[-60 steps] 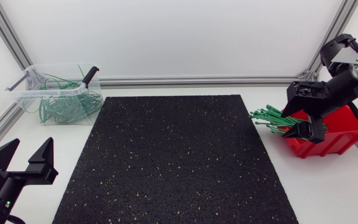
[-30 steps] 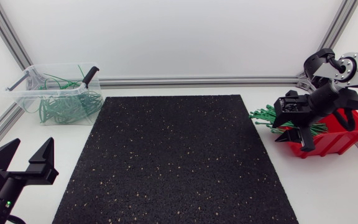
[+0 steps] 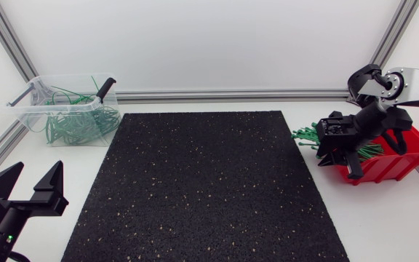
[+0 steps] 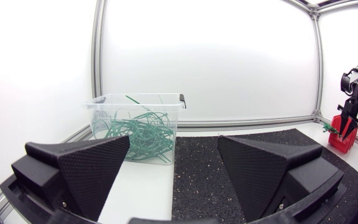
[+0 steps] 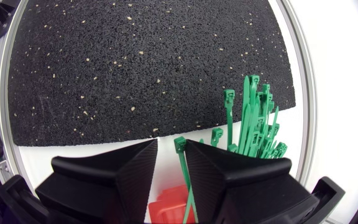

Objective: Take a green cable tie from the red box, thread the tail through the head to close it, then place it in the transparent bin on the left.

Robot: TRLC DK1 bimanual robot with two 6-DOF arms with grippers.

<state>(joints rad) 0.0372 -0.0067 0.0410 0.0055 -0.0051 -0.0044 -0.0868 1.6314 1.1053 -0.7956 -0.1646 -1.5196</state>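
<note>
Red box [image 3: 397, 164] sits at about 3 o'clock off the mat [image 3: 202, 189]. It's glossy moulded plastic, and the right arm covers a good chunk of it. A bundle of green cable ties [image 5: 253, 118] fans out over its edge toward 9 o'clock; they're thin ribbed straps with little square heads. The right gripper [image 5: 171, 144] hangs over that edge, its matte textured wedges only a narrow slot apart. One tie [image 5: 181, 154] runs through the slot along one wedge. It isn't pinched from both sides as far as I can see, and its lower end disappears behind the wedge. The mat is coarse black rubber crumb with pale flecks. At 10 o'clock there's the transparent bin [image 4: 104, 118], thin clear walls, holding a tangle of looped ties [image 4: 138, 134]. The left gripper [image 4: 173, 140] is parked at 8 o'clock, spread wide with nothing in it, and its arm is cut off by the frame.
</note>
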